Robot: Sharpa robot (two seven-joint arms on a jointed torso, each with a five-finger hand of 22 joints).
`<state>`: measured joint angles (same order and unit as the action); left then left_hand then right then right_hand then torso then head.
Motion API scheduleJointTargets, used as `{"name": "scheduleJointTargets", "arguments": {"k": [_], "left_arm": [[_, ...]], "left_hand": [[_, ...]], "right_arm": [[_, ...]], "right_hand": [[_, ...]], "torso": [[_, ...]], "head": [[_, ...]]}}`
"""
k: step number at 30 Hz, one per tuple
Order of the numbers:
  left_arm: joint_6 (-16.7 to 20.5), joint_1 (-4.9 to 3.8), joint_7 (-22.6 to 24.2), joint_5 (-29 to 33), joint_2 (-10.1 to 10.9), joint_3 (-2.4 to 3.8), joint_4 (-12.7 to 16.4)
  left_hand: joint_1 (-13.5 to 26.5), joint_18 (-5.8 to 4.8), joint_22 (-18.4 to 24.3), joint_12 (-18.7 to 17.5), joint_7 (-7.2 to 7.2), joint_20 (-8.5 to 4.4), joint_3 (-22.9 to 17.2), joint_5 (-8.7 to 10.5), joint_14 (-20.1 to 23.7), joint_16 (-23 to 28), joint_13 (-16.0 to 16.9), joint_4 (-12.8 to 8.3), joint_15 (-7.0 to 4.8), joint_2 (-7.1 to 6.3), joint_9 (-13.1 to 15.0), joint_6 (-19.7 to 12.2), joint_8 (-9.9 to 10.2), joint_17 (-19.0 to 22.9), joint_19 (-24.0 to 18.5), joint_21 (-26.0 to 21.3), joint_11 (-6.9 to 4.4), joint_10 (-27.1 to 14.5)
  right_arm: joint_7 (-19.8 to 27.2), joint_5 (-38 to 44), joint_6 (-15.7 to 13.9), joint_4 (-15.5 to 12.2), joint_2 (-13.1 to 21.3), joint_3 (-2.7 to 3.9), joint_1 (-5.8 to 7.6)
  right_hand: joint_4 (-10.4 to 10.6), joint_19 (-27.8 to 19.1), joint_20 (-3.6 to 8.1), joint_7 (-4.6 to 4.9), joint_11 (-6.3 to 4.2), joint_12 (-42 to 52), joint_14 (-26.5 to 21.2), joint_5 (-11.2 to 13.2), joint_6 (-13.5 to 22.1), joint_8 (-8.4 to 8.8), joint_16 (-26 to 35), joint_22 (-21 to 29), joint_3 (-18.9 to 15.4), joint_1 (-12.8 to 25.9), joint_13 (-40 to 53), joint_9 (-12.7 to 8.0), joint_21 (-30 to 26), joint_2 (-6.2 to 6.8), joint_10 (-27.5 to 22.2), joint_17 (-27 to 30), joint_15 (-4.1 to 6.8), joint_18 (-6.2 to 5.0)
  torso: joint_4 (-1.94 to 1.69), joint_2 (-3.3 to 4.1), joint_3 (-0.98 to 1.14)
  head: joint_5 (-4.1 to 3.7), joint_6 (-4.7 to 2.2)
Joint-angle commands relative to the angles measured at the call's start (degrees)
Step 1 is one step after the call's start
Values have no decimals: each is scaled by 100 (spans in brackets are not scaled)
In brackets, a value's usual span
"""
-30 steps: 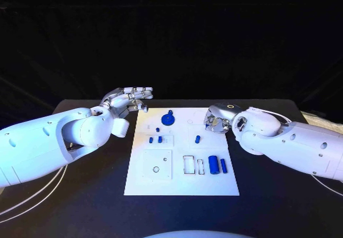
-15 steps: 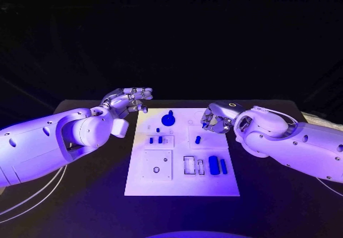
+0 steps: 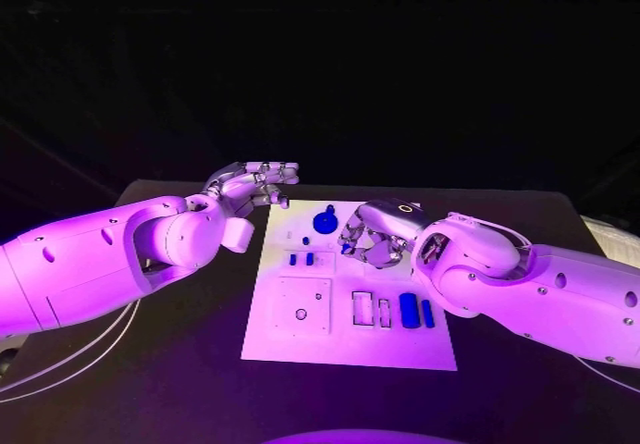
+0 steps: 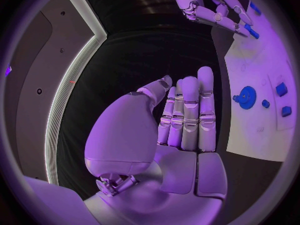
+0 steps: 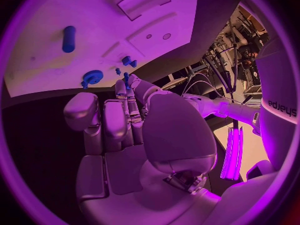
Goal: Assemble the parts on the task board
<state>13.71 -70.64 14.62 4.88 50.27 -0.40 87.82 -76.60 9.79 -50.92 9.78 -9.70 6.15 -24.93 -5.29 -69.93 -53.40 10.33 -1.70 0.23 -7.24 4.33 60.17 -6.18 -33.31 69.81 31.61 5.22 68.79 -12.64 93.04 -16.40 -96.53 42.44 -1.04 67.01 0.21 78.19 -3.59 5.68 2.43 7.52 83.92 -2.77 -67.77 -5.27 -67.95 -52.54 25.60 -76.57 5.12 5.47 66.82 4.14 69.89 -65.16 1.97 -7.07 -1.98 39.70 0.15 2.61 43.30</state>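
A black tabletop (image 3: 174, 370) spreads under everything, matte and dark. Thin pale cables (image 3: 80, 356) trail across its near left part toward the edge. Behind the far edge hangs a black backdrop (image 3: 400, 83), with faint folds.

The task board (image 3: 350, 347) looks like smooth matt plastic, and the small parts on it, such as the round gear-like part (image 3: 326, 222) and the long cylinder (image 3: 410, 310), look like smooth blue plastic with a slight shine. Both arms have glossy hard plastic shells. The left hand (image 3: 253, 185) and the right hand (image 3: 374, 239) have a metallic satin finish, and the table (image 3: 160, 370) is dark and matt.
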Motion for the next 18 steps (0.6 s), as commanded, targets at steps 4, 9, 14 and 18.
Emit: {"name": "scheduleJointTargets", "arguments": {"k": [4,9,14,18], "left_arm": [[-115,-2,20,-25,-18,4,38],[-120,-2,18,-25,-32,4,61],[-123,-3,12,-25,-45,4,76],[-120,-3,10,-25,-45,4,80]], "left_hand": [[-73,65,5,40,-7,-7,9,-12,41,39,7,-26,13,-2,-5,-53,5,5,-34,-30,-12,-42],[-73,65,5,40,-7,-7,9,-12,41,39,7,-26,13,-2,-5,-53,5,5,-34,-30,-12,-42],[-73,65,5,40,-7,-7,9,-12,41,39,7,-26,13,-2,-5,-53,5,5,-34,-30,-12,-42],[-73,65,5,40,-7,-7,9,-12,41,39,7,-26,13,-2,-5,-53,5,5,-34,-30,-12,-42]], "right_arm": [[245,-25,9,146,-229,-10,-237],[336,-20,35,346,-454,-19,-438],[368,-6,116,467,-551,-29,-511],[366,-2,224,537,-597,-40,-536]], "right_hand": [[-50,27,-8,15,4,-33,237,-10,-19,-36,-31,-7,13,-60,-14,8,32,-15,43,-4,29,35],[-60,25,-11,25,12,-40,236,-12,-15,-32,-33,-2,20,-72,-20,8,30,-21,46,-6,24,34],[-61,24,-11,28,14,-42,235,-11,-14,-31,-32,3,20,-72,-21,8,27,-22,46,-3,23,33],[-62,23,-15,39,24,-51,233,-11,-5,-24,-31,5,20,-69,-28,7,25,-26,44,-2,17,33]], "torso": [[2,5,6],[-2,8,2],[0,2,0],[14,-1,3]], "head": [[256,89],[375,151],[404,177],[407,185]]}}
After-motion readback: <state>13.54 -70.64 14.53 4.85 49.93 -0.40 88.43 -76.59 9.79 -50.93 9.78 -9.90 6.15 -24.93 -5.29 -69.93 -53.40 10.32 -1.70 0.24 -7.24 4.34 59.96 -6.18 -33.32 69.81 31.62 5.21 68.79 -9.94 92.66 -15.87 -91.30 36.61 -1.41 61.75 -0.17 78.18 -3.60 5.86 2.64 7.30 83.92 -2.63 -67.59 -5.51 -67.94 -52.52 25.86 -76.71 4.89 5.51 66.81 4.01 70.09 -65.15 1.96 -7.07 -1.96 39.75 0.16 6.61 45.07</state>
